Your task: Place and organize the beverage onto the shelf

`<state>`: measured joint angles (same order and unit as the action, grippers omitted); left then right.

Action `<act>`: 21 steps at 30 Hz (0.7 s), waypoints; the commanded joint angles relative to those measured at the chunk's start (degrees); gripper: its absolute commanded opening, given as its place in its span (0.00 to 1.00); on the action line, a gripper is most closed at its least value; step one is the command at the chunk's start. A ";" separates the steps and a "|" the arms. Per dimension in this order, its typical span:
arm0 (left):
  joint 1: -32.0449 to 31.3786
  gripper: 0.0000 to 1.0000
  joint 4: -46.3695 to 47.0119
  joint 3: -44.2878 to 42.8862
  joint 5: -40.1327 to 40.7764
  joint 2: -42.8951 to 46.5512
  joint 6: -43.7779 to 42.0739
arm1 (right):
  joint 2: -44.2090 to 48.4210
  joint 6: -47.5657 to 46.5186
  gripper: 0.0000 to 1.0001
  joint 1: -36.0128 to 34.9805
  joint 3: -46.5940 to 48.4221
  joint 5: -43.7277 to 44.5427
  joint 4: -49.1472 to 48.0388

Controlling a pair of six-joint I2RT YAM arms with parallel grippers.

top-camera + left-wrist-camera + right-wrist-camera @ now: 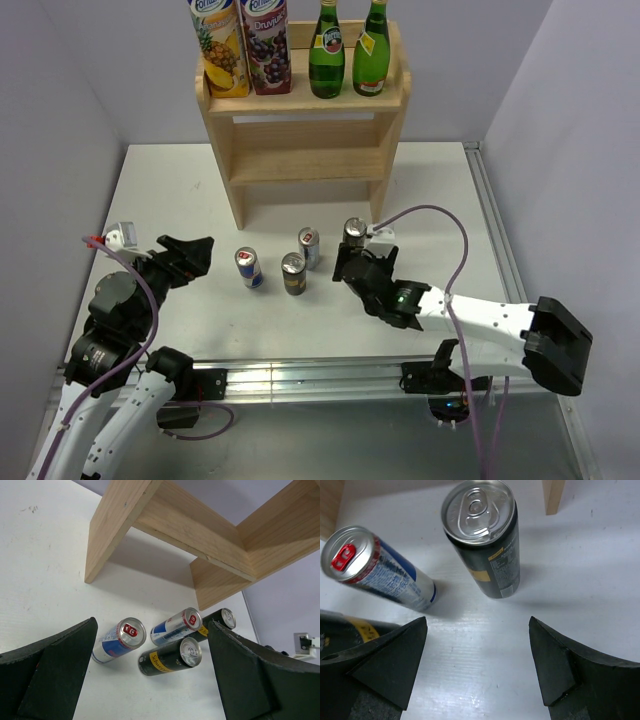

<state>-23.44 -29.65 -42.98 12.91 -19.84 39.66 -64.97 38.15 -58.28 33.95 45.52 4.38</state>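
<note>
The light-wood shelf (300, 150) stands at the back, its lower tier bare; it also shows in the left wrist view (165, 520). Several cans stand on the table before it: a blue-silver can (249, 267), a silver-blue can (309, 247), a black can (293, 273) and a second black can (354, 238). My left gripper (200, 257) is open and empty, left of the blue-silver can (120, 639). My right gripper (360, 262) is open and empty, just short of the second black can (485, 540). In the right wrist view the gripper (477, 622) has bare table between its fingers.
Two juice cartons (240, 45) and two green bottles (350, 50) stand on the shelf's top board. Walls close in the white table (450, 200) at left, back and right. A metal rail (300, 375) runs along the near edge.
</note>
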 commanded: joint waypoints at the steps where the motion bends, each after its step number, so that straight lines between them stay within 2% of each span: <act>1: -0.20 0.99 1.79 0.18 0.01 -0.99 -0.81 | -3.48 1.06 0.89 3.34 -0.47 -2.88 -9.65; 10: -0.20 0.99 1.61 0.09 0.45 -2.31 -0.72 | -14.48 -3.26 0.89 12.04 1.46 -7.46 -19.31; 21: -0.20 0.99 1.70 0.00 0.01 -2.84 -0.90 | -26.33 -6.16 0.88 17.23 6.82 -8.60 -26.88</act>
<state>-23.44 -29.65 -42.98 12.93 -22.35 39.66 -88.66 33.36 -41.93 37.80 36.29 -17.23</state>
